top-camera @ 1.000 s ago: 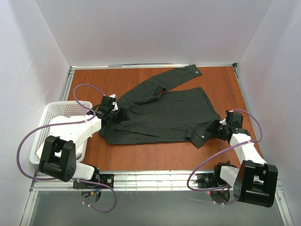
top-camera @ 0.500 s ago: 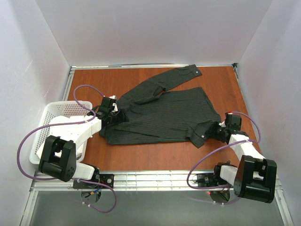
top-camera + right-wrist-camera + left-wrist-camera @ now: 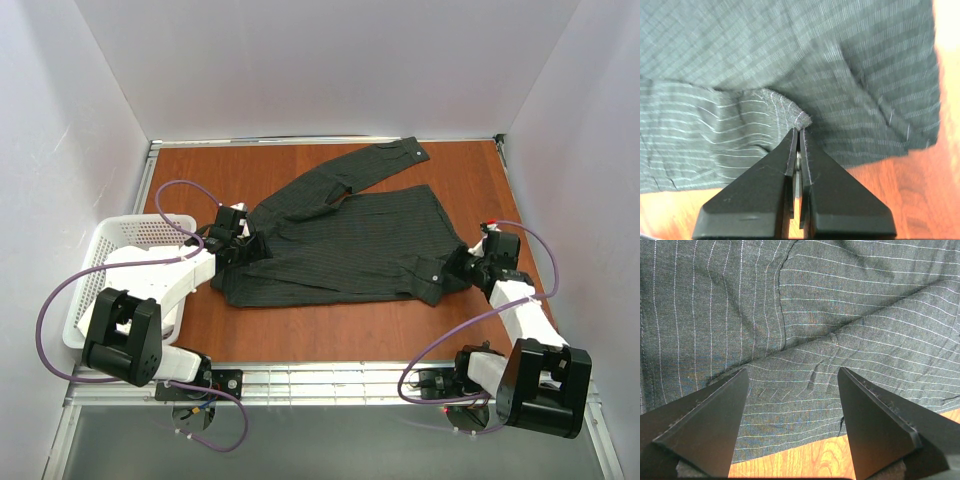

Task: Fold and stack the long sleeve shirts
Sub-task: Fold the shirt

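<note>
Evidently to start a fold, the right claw pinches a ruck of the shirt, spread mid-bench, toward the bench's right side, while the left claw hovers spread over cloth toward its left.

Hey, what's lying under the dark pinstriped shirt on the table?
Only the wooden table shows around the edges of the shirt, so the shirt lies on that. Anything beneath the fabric itself is covered and cannot be seen.

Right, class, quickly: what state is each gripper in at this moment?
Left gripper: open over the shirt, holding nothing.
Right gripper: shut on a fold of the shirt.
</note>
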`<state>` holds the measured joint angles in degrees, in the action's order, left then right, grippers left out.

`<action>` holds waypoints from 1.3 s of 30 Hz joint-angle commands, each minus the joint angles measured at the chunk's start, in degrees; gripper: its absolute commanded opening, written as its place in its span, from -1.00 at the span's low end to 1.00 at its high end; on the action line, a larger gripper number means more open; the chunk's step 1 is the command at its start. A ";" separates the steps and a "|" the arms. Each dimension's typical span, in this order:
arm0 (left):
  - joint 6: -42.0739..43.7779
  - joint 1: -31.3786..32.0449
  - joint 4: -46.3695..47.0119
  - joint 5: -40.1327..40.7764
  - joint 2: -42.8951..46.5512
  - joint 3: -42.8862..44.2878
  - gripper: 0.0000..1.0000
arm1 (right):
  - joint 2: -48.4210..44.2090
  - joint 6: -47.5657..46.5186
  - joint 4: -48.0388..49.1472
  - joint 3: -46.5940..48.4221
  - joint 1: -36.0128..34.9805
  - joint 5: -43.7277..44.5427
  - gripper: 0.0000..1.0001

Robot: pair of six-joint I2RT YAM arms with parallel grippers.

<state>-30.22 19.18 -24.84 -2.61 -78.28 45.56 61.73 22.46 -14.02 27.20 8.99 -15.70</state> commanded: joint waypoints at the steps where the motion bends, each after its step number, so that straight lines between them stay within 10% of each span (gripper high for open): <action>1: 0.69 -0.28 0.14 0.94 1.90 -0.30 0.37 | -1.09 -2.86 -1.01 4.78 0.15 2.07 -0.97; 18: -0.28 -0.37 -1.09 4.02 1.64 -0.03 0.37 | 12.08 -4.79 -0.74 14.46 0.15 11.23 -0.97; 28: -4.74 0.15 -0.47 -1.50 4.71 2.07 0.37 | 6.92 -3.39 -2.07 19.12 -0.73 3.16 0.15; 39: -21.62 8.77 13.05 -8.73 -2.75 -1.24 0.05 | 7.60 8.04 21.49 5.50 -2.75 -16.55 0.11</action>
<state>-45.80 27.81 -16.71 -9.04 -78.50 47.70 67.59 27.40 -1.23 34.85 6.35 -25.36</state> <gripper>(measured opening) 0.538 0.559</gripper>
